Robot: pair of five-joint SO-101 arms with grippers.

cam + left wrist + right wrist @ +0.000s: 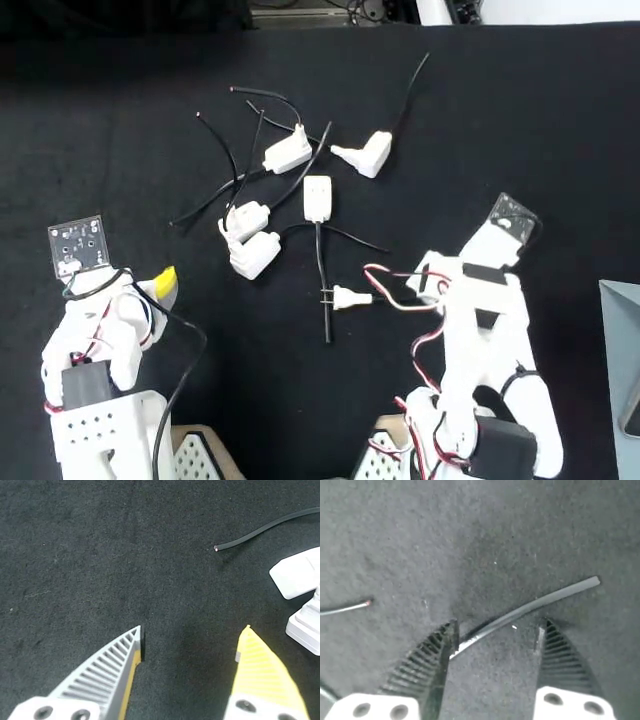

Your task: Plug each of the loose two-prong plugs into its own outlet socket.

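The loose plug (347, 297) lies flat on the desk (120, 120), just below the middle. Its two prongs point to 9 o'clock and cross the socket's cord (321, 265), which runs down from the white socket (317, 198) at the plug's 12 o'clock. Another white block (256, 254) sits at its 10 o'clock, among overlapping cords.

The likeliest trouble is a grip on cable instead of on the plug body. The right tool (497, 627) straddles a thin cord (535, 605), and I cannot tell whose cord it is. If the tool closes there, it would probably pinch only the cable. A plug lifted that way would dangle and twist, so its prongs could not be aimed at the slots. A pull could also tow a socket and shift the tangled neighbours, because the cords lie over one another.

The right tool's jaws stand wide apart, low over the desk. The thin cord runs slantwise between them, close against one finger (440, 652), and nothing is clamped.

The left tool (193, 630) is at the plug's 9 o'clock, well apart from it. It is also spread wide and empty, and it hangs over bare desk.
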